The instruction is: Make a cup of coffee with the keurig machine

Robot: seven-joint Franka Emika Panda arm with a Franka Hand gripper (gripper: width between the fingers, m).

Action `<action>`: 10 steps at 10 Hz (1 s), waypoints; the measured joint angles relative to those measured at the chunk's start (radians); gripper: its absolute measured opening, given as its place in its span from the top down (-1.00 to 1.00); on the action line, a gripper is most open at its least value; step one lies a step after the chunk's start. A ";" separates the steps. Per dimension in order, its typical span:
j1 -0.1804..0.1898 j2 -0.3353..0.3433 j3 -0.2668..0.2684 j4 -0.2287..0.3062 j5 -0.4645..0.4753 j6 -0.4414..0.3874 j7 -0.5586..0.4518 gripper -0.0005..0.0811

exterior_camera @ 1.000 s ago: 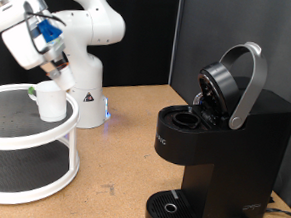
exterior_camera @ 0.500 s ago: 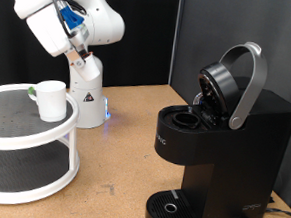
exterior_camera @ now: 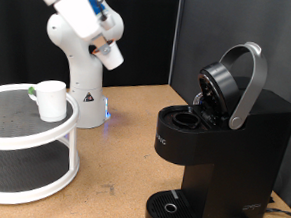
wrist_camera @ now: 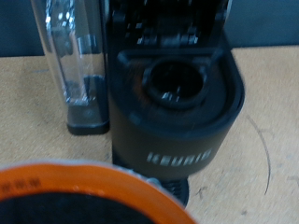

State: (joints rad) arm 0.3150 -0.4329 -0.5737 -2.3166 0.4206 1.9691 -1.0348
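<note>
The black keurig machine (exterior_camera: pixel 223 145) stands at the exterior view's right with its silver-handled lid (exterior_camera: pixel 243 81) raised and its pod chamber (exterior_camera: pixel 185 120) open and empty. It fills the wrist view (wrist_camera: pixel 173 103). The white cup (exterior_camera: pixel 52 99) stands on the top tier of a round white stand (exterior_camera: pixel 24 131) at the left. My gripper (exterior_camera: pixel 111 55) is in the air between the stand and the machine, above the table. It holds a small white coffee pod, which shows in the wrist view as an orange-rimmed round thing (wrist_camera: pixel 84 191).
The white robot base (exterior_camera: pixel 85 90) stands behind the stand. A small green thing (exterior_camera: pixel 31 92) lies beside the cup. The machine's round drip tray (exterior_camera: pixel 169 206) sits at its foot. A clear water tank (wrist_camera: pixel 75 56) stands beside the machine. A black backdrop is behind.
My gripper has lifted away from the cup on the stand and moved up and to the exterior view's right, towards the machine. The cup has stayed on the stand.
</note>
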 joint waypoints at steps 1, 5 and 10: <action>0.023 0.011 0.005 0.022 0.010 0.000 -0.004 -0.07; 0.099 0.065 0.028 0.127 0.058 -0.037 0.006 -0.07; 0.111 0.097 0.051 0.188 0.042 -0.062 0.055 -0.07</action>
State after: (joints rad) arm 0.4265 -0.3362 -0.5230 -2.1286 0.4630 1.9071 -0.9795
